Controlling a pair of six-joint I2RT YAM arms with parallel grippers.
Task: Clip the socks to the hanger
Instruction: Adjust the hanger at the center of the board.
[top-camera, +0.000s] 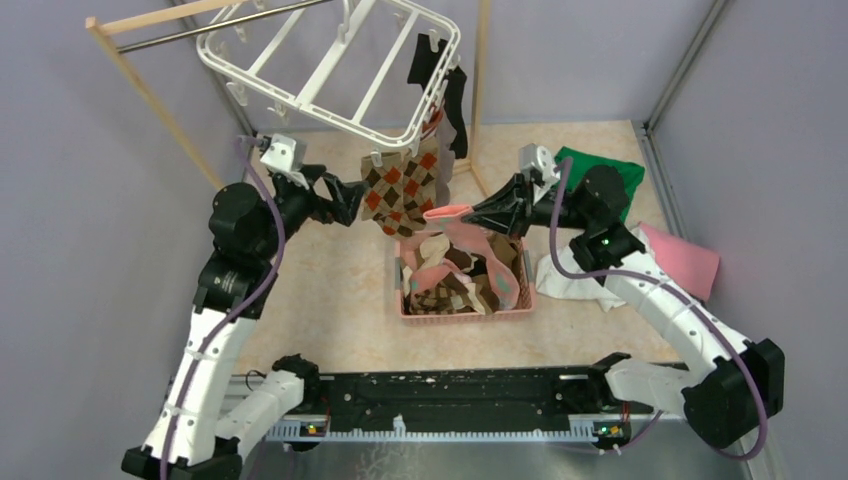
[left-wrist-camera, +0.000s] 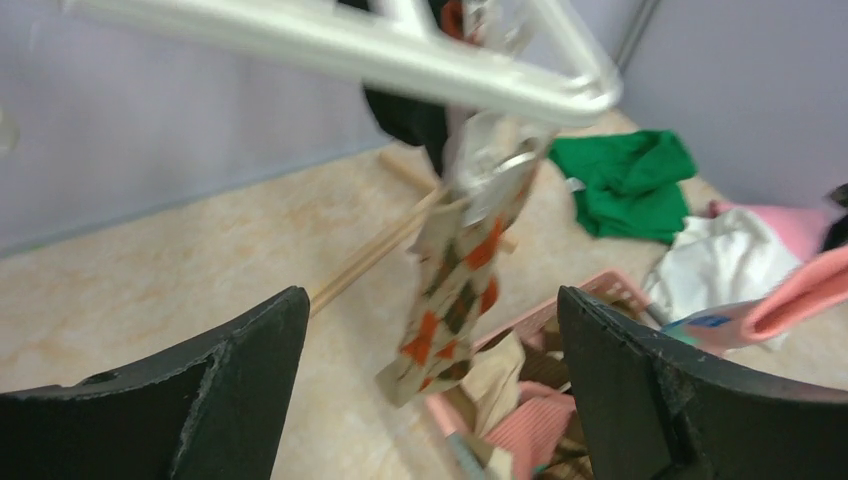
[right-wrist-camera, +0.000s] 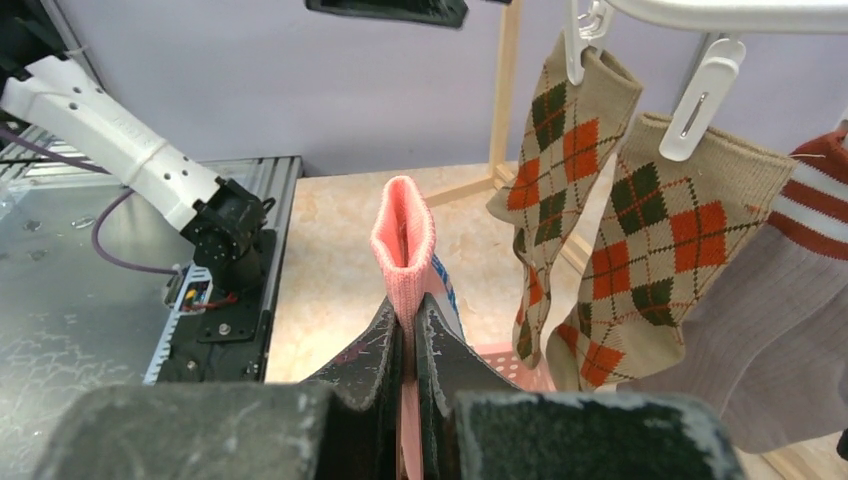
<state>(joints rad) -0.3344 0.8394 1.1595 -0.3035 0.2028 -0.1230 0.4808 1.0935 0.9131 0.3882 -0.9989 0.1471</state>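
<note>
Our right gripper (right-wrist-camera: 410, 318) clenches the pink sock (right-wrist-camera: 403, 235) below its cuff, above the basket (top-camera: 465, 313) at mid-bench; the left gripper (left-wrist-camera: 432, 300) gapes released beside the clipped argyle socks (top-camera: 400, 190). We should raise that cuff to a free clip on the hanger (top-camera: 322, 70) over the far edge. No writing legible.

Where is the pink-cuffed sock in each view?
Top external: pink-cuffed sock centre, at the right pincer tip.
Left wrist: right edge, mid-height.
Right wrist: centre, standing up from the right pincer.
Shared landmark: argyle socks clipped to the hanger.
</note>
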